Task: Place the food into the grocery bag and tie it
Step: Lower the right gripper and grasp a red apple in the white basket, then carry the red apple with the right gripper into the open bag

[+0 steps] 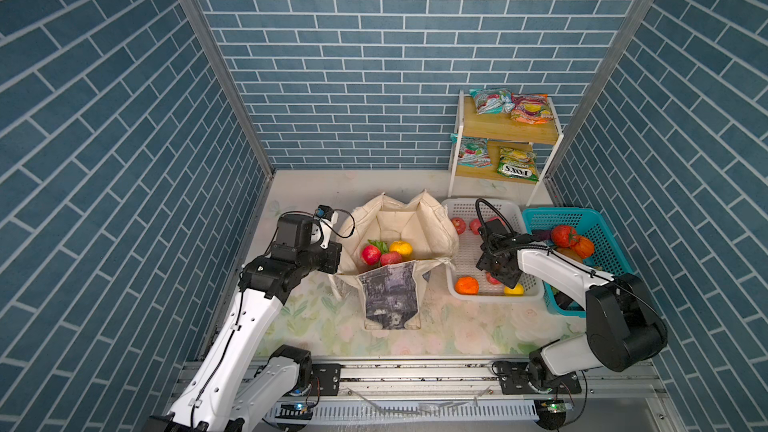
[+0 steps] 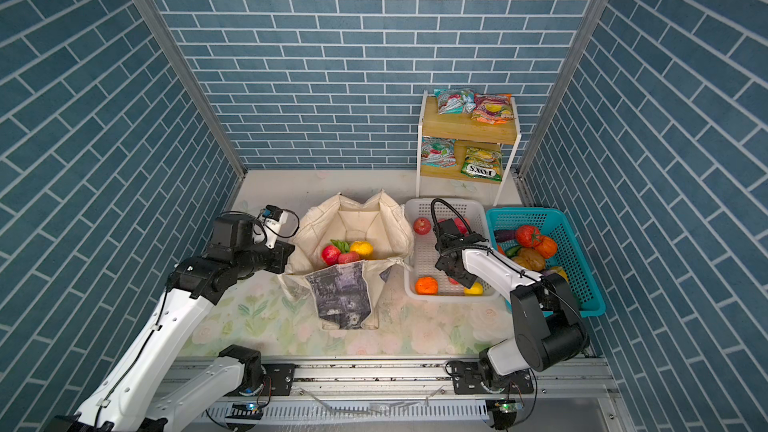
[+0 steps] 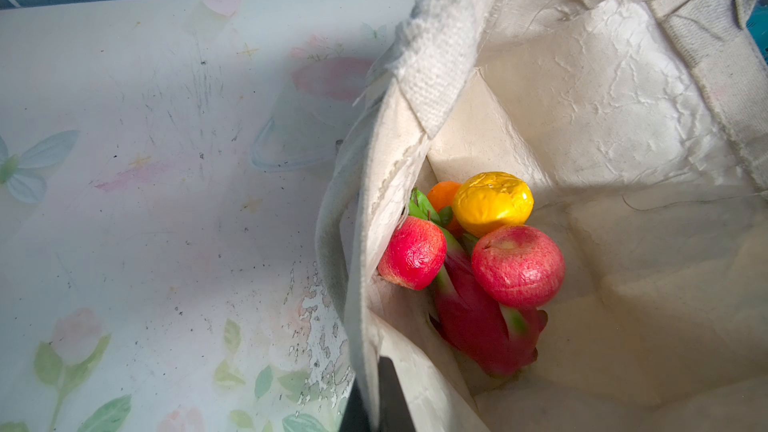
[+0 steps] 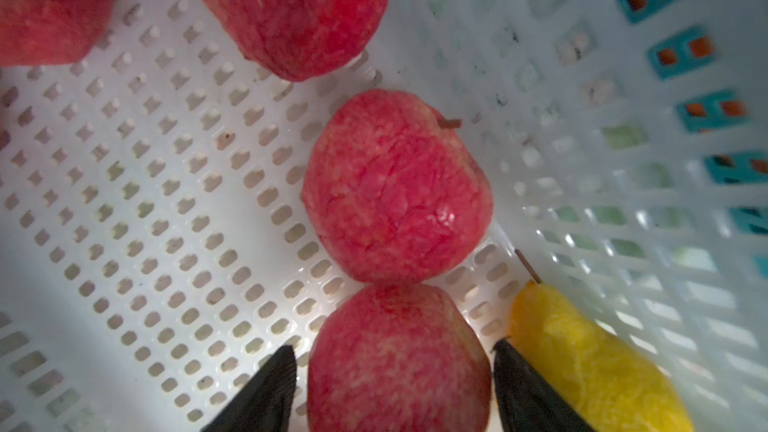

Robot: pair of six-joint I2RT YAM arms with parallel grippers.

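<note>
The cream grocery bag (image 1: 399,218) (image 2: 357,218) stands open mid-table. Inside lie two red apples (image 3: 517,265), a dragon fruit (image 3: 478,326), a yellow fruit (image 3: 492,203) and an orange (image 3: 442,195). My left gripper (image 3: 374,405) is shut on the bag's left rim (image 3: 361,284), the cloth pinched between its fingers. My right gripper (image 4: 395,349) (image 1: 500,278) reaches down into the white basket (image 1: 478,201). Its jaws stand open on either side of a red apple (image 4: 399,388), with a narrow gap on one side. A yellow pear (image 4: 590,367) lies beside one finger, and another apple (image 4: 399,189) touches the straddled one.
The white basket also holds an orange (image 1: 466,285) and more apples (image 1: 458,224). A teal basket (image 1: 557,211) with vegetables stands to its right. A two-tier wooden shelf (image 1: 507,128) at the back right carries several snack packets (image 1: 490,100).
</note>
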